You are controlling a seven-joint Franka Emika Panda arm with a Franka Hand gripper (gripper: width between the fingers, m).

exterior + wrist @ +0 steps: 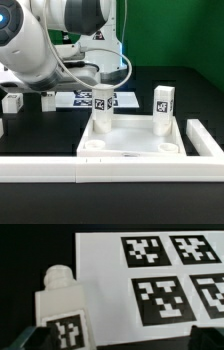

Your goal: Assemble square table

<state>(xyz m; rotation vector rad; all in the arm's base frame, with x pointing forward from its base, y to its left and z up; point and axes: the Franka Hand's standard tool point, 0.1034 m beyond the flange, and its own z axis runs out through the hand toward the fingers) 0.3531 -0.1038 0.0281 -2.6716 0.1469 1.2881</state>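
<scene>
The gripper (100,88) is seen spread wide, gripping nothing, close to a loose leg off to the left of the square tabletop (133,142). Two other legs are planted in the tabletop's far corners.

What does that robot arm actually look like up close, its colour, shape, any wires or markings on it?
The arm is glossy white, built of fat rounded segments with darker grey bands at the joints. A thin pale cable loops down beside it toward the wrist. No markings can be made out on it. Its hand is mostly hidden; only blurry dark fingertips show in the wrist view.
</scene>
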